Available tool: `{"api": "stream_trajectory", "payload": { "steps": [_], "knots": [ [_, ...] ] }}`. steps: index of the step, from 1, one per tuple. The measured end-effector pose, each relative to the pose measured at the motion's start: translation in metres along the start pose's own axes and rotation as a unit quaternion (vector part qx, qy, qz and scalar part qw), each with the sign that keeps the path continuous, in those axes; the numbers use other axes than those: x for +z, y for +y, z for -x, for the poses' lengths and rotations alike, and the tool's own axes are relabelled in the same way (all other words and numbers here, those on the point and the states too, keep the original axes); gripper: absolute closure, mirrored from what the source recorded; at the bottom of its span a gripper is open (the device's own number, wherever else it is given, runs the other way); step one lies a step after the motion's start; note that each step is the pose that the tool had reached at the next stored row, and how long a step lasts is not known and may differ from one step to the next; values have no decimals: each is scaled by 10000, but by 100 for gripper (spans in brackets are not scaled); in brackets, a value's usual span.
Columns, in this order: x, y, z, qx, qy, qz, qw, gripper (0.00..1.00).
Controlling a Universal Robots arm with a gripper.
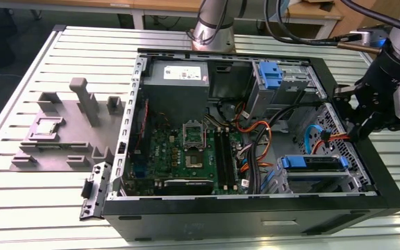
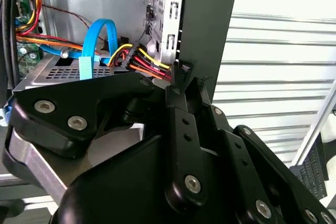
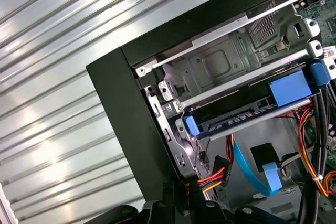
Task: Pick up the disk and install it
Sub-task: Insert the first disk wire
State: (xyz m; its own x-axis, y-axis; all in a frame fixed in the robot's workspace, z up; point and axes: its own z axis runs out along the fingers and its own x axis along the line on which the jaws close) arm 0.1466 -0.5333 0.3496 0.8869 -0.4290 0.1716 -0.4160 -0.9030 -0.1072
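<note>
Item: black two-fingered pincer (image 2: 182,80) on a single arm; jaws drawn narrow, tips nearly touching, the red, yellow and orange power leads held between them, and the tips sit against dark metal. Position: at the side wall of the black open computer tower case (image 1: 387,198), just beside the flat light-blue data ribbon (image 2: 86,51). Task item: the flat silver disk with blue plastic side rails (image 1: 311,162), lodged in the metal drive cage inside the case; in the exterior view it lies near the pincer, toward seven o'clock, long axis running nine to three. Further out: bare blue plastic bracket (image 1: 270,73) at eleven o'clock; green motherboard (image 1: 186,156) at nine; grey power-supply box (image 1: 179,75) at ten. Support: slatted aluminium table (image 1: 19,208).
</note>
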Motion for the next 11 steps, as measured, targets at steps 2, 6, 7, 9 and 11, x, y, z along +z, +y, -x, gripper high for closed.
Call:
{"api": "stream_trajectory", "payload": {
  "steps": [2, 6, 7, 9, 11],
  "knots": [
    [6, 3, 6, -4, 26, -12, 10000, 75],
    [9, 11, 22, -6, 52, -24, 10000, 75],
    [9, 11, 22, -6, 53, -24, 10000, 75],
    [7, 10, 22, -7, 55, -21, 10000, 82],
    [8, 10, 23, -6, 53, -23, 10000, 82]
  ]
}}
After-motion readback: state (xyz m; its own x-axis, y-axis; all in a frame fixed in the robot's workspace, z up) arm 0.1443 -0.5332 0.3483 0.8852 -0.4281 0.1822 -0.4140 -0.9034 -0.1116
